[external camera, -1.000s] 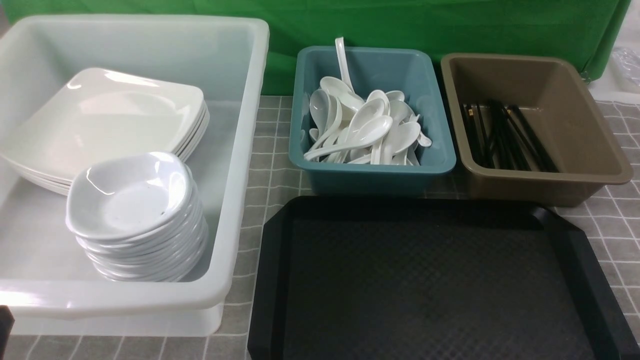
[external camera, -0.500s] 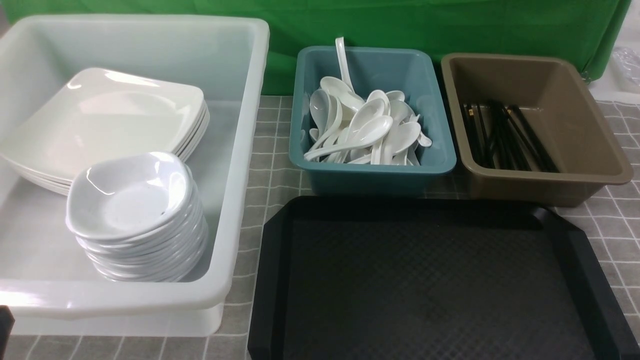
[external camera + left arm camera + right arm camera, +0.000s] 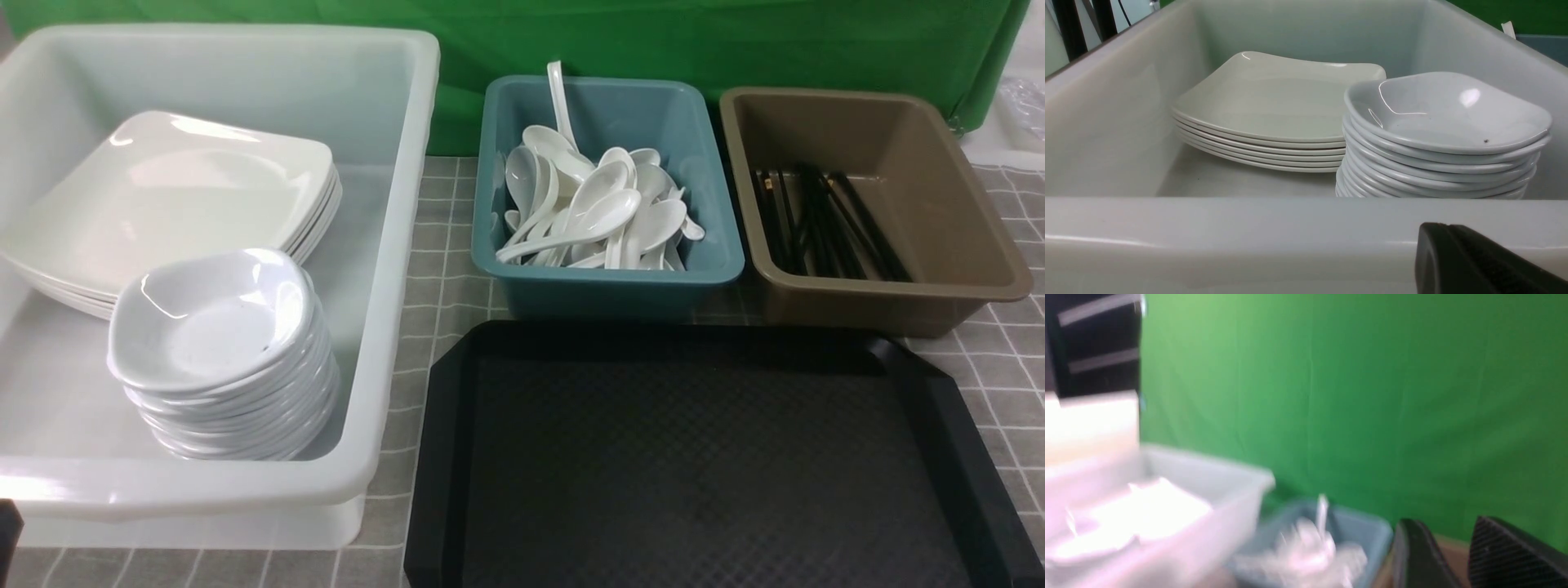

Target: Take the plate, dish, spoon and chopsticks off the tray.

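Observation:
The black tray (image 3: 702,465) lies bare at the front right. Several white square plates (image 3: 171,196) are stacked in the white bin (image 3: 400,245), and they also show in the left wrist view (image 3: 1274,102). A stack of small white dishes (image 3: 212,318) stands in front of them. White spoons (image 3: 596,212) fill the teal bin (image 3: 612,286). Black chopsticks (image 3: 824,220) lie in the brown bin (image 3: 963,204). My left gripper (image 3: 1443,232) is shut and empty, just outside the white bin's near wall. My right gripper (image 3: 1449,526) is open and empty, held high, in a blurred view.
The three bins stand on a grey checked cloth in front of a green backdrop. The white bin's near rim (image 3: 1249,228) rises right in front of the left gripper. A dark part of the left arm (image 3: 6,531) shows at the bottom left corner.

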Robot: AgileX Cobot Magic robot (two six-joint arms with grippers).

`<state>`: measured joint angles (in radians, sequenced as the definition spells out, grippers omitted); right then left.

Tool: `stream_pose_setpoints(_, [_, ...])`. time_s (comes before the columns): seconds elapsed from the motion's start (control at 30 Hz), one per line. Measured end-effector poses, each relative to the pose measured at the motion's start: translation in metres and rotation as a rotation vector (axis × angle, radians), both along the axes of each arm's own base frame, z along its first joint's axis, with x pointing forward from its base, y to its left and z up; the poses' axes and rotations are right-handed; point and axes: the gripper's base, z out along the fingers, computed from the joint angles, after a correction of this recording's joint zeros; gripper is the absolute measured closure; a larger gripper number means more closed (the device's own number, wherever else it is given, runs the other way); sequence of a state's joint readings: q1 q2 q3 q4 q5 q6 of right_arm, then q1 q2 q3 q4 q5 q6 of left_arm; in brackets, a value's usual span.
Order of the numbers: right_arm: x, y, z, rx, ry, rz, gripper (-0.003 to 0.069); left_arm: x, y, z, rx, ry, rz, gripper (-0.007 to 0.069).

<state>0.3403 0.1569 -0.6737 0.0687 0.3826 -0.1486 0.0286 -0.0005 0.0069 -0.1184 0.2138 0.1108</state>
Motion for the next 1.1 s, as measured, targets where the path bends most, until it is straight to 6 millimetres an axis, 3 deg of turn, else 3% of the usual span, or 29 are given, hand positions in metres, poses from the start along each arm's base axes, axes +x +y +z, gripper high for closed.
stream_pose_setpoints(0.13, [0.022,0.003,-0.044,-0.099,0.131,-0.146,0.0421,0.000,0.000,0.000,0.011,0.000,0.001,0.0620])
stream_pose_setpoints(0.27, [0.044,-0.002,-0.110,-0.180,0.316,-0.295,0.0421,0.000,0.000,0.000,0.014,0.000,0.001,0.0620])
stream_pose_setpoints(0.37, [0.051,-0.006,-0.164,-0.187,0.430,-0.350,0.0421,0.000,0.000,0.000,0.015,0.000,0.001,0.0620])
stream_pose_setpoints(0.47, [0.050,-0.007,-0.198,-0.184,0.486,-0.364,0.0421,0.000,0.000,0.000,0.015,-0.001,0.001,0.0620])
stream_pose_setpoints(0.67, [0.043,-0.007,-0.197,-0.144,0.375,-0.378,0.0421,0.000,0.000,0.000,0.019,-0.002,0.002,0.0620])
stream_pose_setpoints(1.1, [0.043,-0.007,-0.197,-0.125,0.381,-0.379,0.0421,0.000,0.001,0.000,0.046,0.000,0.004,0.0620])
